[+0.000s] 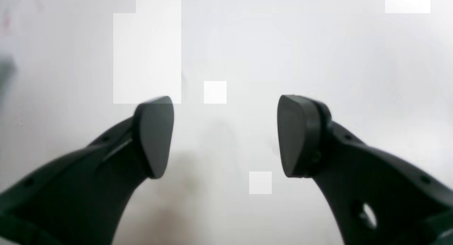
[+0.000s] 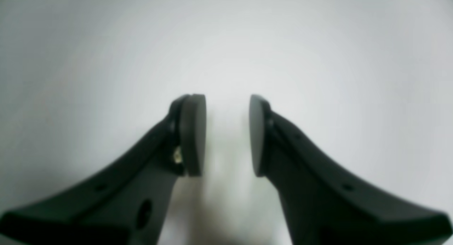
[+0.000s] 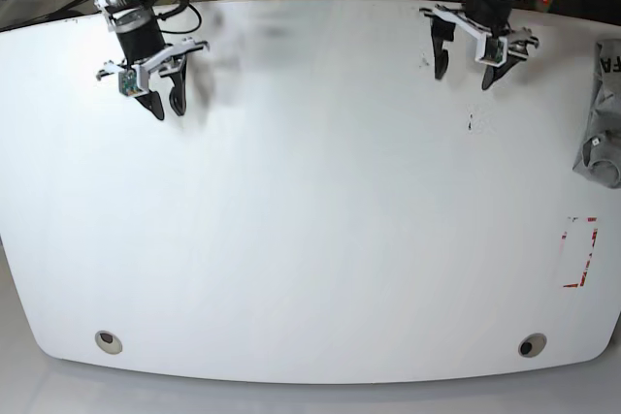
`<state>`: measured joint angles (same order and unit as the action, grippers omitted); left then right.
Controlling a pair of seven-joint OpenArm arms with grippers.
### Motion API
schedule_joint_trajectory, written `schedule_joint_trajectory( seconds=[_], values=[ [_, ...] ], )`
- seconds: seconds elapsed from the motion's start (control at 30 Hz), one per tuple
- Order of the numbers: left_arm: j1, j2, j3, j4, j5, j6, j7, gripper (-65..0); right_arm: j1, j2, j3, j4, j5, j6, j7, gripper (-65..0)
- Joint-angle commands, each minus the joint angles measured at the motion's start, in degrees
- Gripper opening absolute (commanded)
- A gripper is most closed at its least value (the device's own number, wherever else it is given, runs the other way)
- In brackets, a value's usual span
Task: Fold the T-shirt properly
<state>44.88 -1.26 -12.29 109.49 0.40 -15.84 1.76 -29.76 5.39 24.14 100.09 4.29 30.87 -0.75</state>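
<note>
A grey T-shirt lies bunched in a rumpled heap at the far right edge of the white desk, partly cut off by the border of the base view. Only a narrow strip of it shows: heather-grey cloth in folds, with a fragment of black block lettering near its top end. It is not spread flat, and no sleeve or collar can be made out.

Neither arm touches it. The left gripper hangs above the back of the desk on the view's right, near the shirt but apart from it, its jaws spread wide with nothing between them; the left wrist view shows only bare white surface between the two dark pads. The right gripper hangs over the back left of the desk, well apart from the shirt, its jaws parted by a narrow gap and holding nothing.

A red-outlined rectangle is marked near the right edge, in front of the shirt. Two round holes sit near the front corners. The wide middle of the desk is open white surface.
</note>
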Motion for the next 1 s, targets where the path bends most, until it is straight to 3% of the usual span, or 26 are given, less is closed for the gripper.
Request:
schedule_joint_trajectory(
  seconds=[0.0, 0.33, 0.6, 0.73, 0.97],
  values=[
    [3.3, 1.3, -0.2, 1.3, -0.4, 0.5, -1.6, -22.9, -3.6, 0.8, 0.3, 1.8, 3.0, -0.1, 1.4, -46.1],
    [20.1, 7.2, -0.3, 1.0, -0.5, 0.5, -1.6, -23.1, -23.8, 2.4, 0.3, 2.1, 9.5, 0.3, 1.4, -46.1],
    [26.5, 7.5, -0.3, -4.8, -0.6, 0.6, -1.6, -23.1, -36.7, 2.3, -1.3, -2.8, 11.1, 0.6, 1.4, -46.1],
    [23.2, 7.1, -0.4, -16.0, -0.6, 0.6, -1.7, -23.1, -36.3, 3.7, -5.5, -11.5, 10.6, 1.9, 1.4, -46.1],
    [10.5, 5.8, -3.8, -36.7, -0.2, 0.6, -1.9, -23.1, -25.1, 5.6, -11.1, -32.1, 10.5, 1.7, 1.4, -46.1]
  ],
)
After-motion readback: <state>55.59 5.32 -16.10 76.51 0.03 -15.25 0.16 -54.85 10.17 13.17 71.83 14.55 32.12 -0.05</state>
